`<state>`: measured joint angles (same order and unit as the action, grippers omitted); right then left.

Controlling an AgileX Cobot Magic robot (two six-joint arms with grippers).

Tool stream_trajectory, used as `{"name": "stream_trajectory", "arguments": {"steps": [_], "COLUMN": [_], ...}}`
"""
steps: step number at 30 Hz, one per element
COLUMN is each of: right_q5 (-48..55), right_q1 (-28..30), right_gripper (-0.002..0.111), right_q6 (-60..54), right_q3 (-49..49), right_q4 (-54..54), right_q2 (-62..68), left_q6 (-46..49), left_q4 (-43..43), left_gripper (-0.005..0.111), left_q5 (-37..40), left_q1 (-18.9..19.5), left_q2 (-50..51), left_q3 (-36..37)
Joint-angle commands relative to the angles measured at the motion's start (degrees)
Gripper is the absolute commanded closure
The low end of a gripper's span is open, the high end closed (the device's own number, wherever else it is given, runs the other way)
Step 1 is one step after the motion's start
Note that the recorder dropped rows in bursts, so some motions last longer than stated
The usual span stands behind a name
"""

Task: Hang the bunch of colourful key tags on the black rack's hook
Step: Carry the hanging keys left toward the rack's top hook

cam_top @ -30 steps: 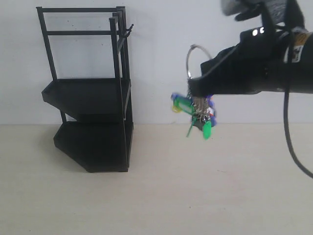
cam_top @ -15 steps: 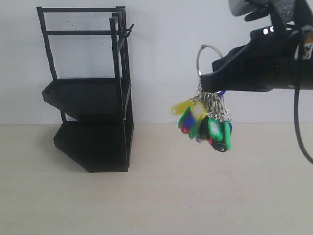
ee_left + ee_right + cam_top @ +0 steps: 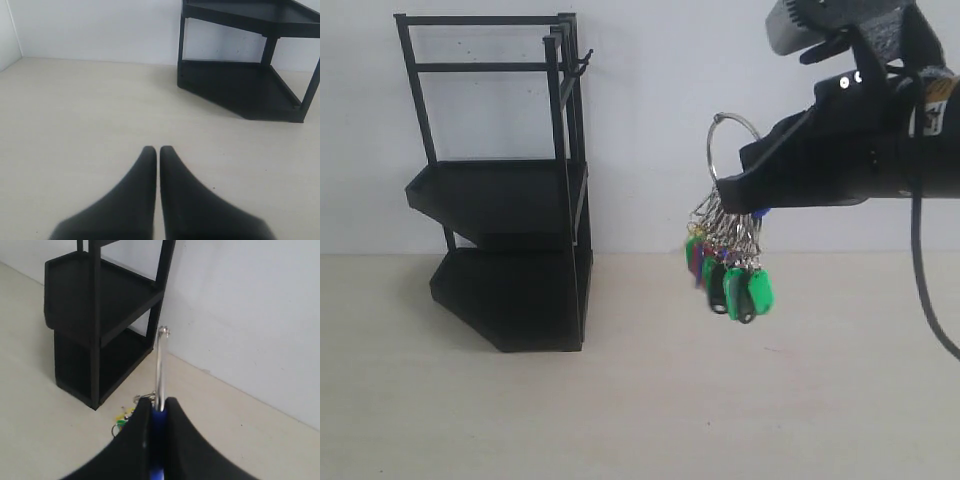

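Note:
The colourful key tag bunch [image 3: 728, 262] hangs in the air to the right of the black rack [image 3: 505, 190], its silver ring [image 3: 718, 145] standing up from my right gripper [image 3: 728, 190], which is shut on the ring and a blue tag. In the right wrist view the ring [image 3: 161, 365] rises between the closed fingers of the right gripper [image 3: 158, 402], with yellow and green tags [image 3: 121, 418] peeking out beside them. The hook [image 3: 583, 63] juts from the rack's top right corner post, well left of and above the ring. My left gripper [image 3: 158, 150] is shut on nothing, low over the table.
The rack [image 3: 245, 55] stands against the white wall [image 3: 660, 100] at the back left of the pale table [image 3: 650, 400]. Its two solid trays [image 3: 100, 300] face the right gripper. The right arm's cable [image 3: 920, 290] hangs at the far right.
The right gripper shifted right, then back left and slightly down. The tags swung up and out, and now hang lower and closer together beneath the ring.

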<state>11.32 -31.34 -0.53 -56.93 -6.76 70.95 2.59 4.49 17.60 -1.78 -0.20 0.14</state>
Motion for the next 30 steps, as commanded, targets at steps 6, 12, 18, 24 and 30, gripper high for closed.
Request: {"name": "stream_trajectory", "arguments": {"steps": [6, 12, 18, 24, 30], "right_q5": [-8.48, -9.02, 3.11, -2.97, -11.94], "right_q1": [-4.38, -0.24, 3.47, -0.66, -0.55], "right_gripper": [0.108, 0.108, 0.108, 0.108, 0.108], "right_q6": [-4.68, -4.53, -1.56, -4.08, -5.25], "right_q3": [-0.38, -2.59, -1.51, -0.08, -0.44], "right_q4": [3.33, 3.33, 3.48, 3.48, 3.43], "right_q2": [-1.56, -6.36, -6.28, -2.16, 5.06], "left_q6": [0.02, 0.02, 0.02, 0.02, 0.02], "left_q4": [0.11, 0.11, 0.11, 0.11, 0.11], "left_gripper": [0.102, 0.102, 0.102, 0.102, 0.102], "left_q5": [-0.64, -0.64, -0.64, -0.64, -0.64], "left_q1": [0.19, 0.19, 0.19, 0.19, 0.19], "left_q2": [0.2, 0.2, 0.2, 0.2, 0.2], "left_q3": [-0.14, -0.14, -0.14, -0.14, -0.14]}}
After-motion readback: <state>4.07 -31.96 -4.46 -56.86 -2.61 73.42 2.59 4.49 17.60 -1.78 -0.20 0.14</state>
